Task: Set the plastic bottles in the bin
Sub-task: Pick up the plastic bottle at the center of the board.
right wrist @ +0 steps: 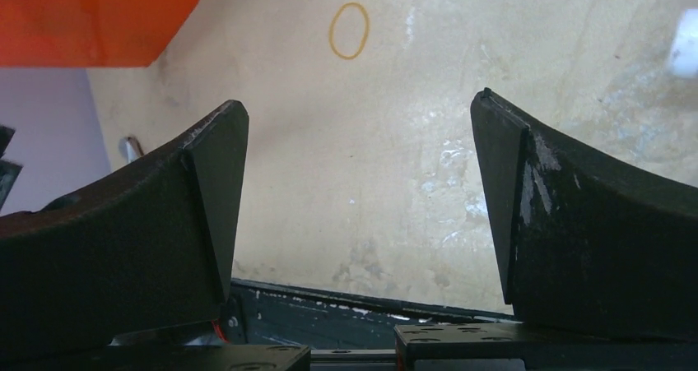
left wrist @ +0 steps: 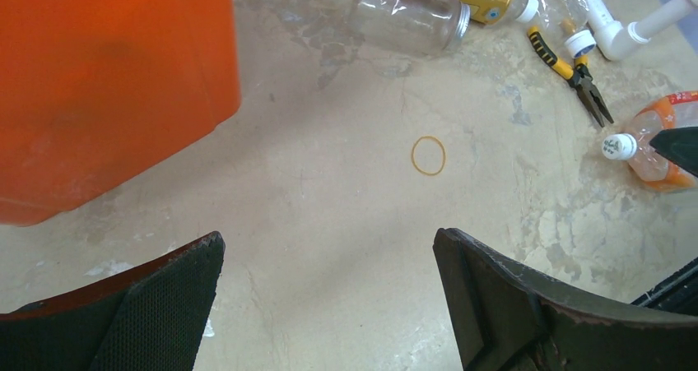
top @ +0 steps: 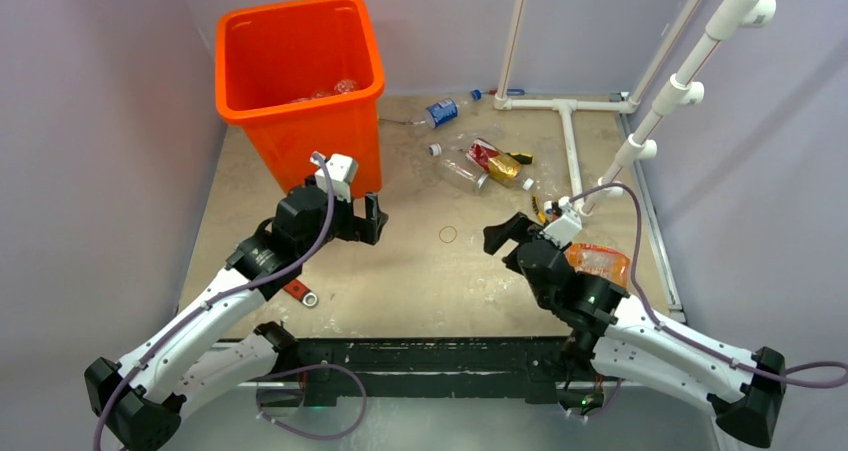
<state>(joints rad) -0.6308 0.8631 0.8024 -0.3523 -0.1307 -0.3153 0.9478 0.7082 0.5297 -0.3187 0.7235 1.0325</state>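
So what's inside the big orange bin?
Down in the bin, a few clear plastic bottles show just above its near rim. I cannot tell how many there are, because the near wall hides the rest of the bottom.

Orange-tinted bottle [top: 601,262] half hidden by right arm [top: 645,333], bin [left wrist: 99,83] cropped

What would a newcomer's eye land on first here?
The bright orange bin at the far left stands out most, with bottles visible inside. Right of it, crushed clear bottles lie scattered near the far edge, and an orange-tinted bottle lies beside the right arm. The left gripper and right gripper both hang open.
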